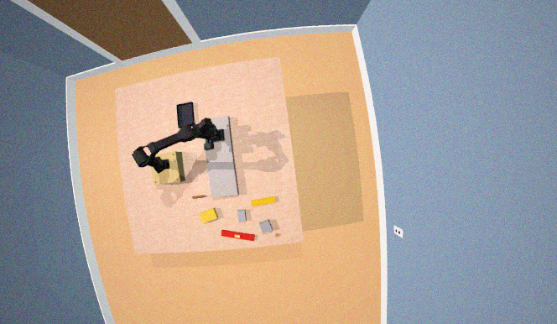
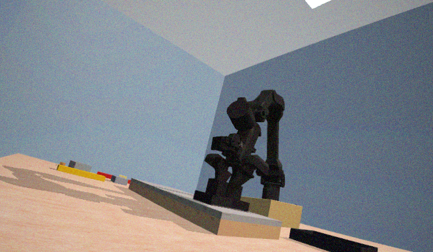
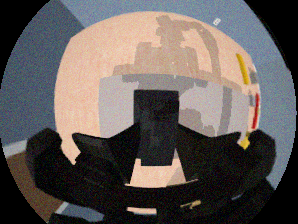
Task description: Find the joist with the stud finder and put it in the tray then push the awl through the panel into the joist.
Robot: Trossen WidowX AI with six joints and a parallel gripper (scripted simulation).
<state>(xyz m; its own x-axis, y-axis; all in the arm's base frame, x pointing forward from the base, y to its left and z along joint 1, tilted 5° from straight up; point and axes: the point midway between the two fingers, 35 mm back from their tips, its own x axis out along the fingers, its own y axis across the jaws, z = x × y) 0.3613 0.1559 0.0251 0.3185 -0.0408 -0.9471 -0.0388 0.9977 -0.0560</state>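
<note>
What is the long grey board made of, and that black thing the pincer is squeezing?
The floor panel looks like a matte grey sheet over tan sides, maybe painted wood; no grain shows. The stud finder, held in the pincer, looks like dull black plastic: flat, boxy, no shine.
</note>
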